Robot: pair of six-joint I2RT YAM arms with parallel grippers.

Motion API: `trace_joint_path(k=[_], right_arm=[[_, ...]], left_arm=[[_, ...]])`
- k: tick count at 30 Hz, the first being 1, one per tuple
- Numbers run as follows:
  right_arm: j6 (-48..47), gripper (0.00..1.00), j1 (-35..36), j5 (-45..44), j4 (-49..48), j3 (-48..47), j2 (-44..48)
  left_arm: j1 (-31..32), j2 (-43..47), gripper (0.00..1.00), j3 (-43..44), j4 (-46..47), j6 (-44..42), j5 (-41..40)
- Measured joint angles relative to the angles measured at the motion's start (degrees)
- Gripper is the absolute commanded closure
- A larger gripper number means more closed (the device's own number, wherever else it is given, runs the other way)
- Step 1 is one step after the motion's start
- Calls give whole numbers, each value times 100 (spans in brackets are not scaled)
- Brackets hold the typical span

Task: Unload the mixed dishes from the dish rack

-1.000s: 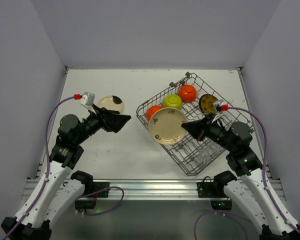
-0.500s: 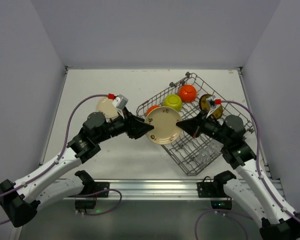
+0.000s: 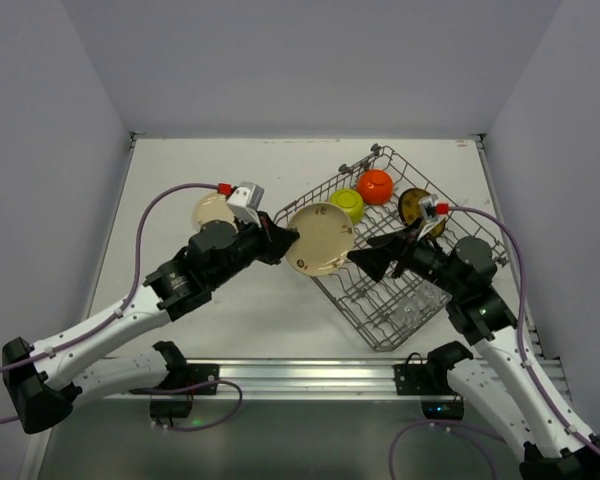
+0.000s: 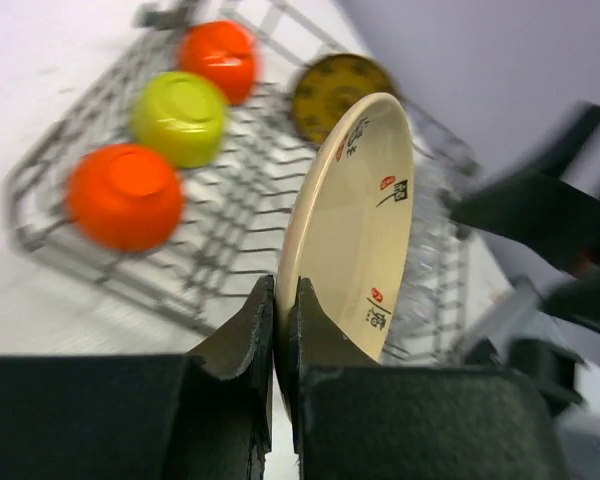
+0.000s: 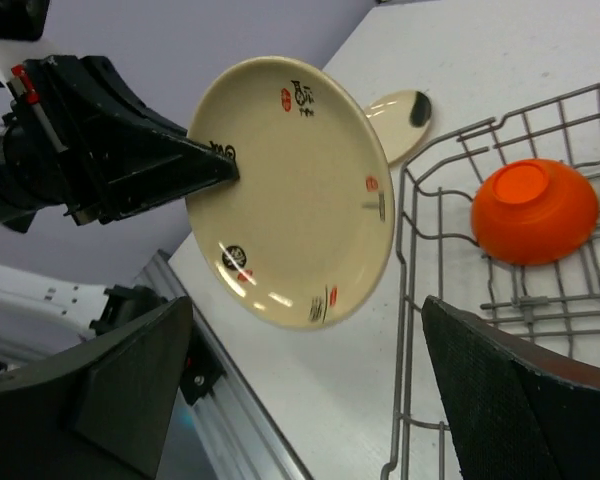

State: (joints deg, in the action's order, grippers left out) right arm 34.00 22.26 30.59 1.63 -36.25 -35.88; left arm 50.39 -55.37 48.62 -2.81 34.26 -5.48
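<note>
**Plate passes from right arm to left at the rack's left corner**

The cream plate (image 3: 320,238) hangs in the air, tilted on edge, just over the left corner of the dish rack (image 3: 378,345), with its printed front turned toward the right arm. The left gripper (image 3: 288,240) now pinches the plate's rim on the side away from the rack. Its fingers are pressed tight on the thin edge, where a second ago they were spread wide and well to the left of the rack.

The right gripper (image 3: 365,260), which had carried the plate up out of the rack, has just let go. Its fingers are spread wide, and it hovers over the rack's left half, close to the plate but apart from it.

The hand-over looks complete, so the left arm can likely set this plate down on the table (image 3: 180,160) left of the rack, beside the plate already lying there (image 3: 212,208). The grip on the bare rim is narrow, so a quick swing could let the plate pivot.

Still in the rack are an orange bowl (image 3: 375,185), a second orange bowl (image 4: 125,195), the yellow-green bowl (image 3: 347,204), a brown patterned plate (image 3: 415,205) and the clear glasses (image 3: 410,305) at the rack's near end.
</note>
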Motion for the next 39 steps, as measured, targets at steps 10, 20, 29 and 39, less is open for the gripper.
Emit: trace_joint_path(k=[10, 20, 29, 39], right_arm=[[-299, 1, 17, -1412, 1086, -4, 1161], [-505, 1, 17, -1517, 1864, -17, 1631], [-752, 1, 17, -1690, 2181, -57, 1853], [-769, 1, 17, -1961, 2369, -203, 1147]], left_arm=[[-3451, -293, 100, 546, -1733, 1233, -1091], [-5141, -3086, 100, 518, -1121, 1823, 87], [-5226, -3545, 52, 568, -772, 1875, 326], [-5226, -3679, 0, 695, -671, 1775, 461]])
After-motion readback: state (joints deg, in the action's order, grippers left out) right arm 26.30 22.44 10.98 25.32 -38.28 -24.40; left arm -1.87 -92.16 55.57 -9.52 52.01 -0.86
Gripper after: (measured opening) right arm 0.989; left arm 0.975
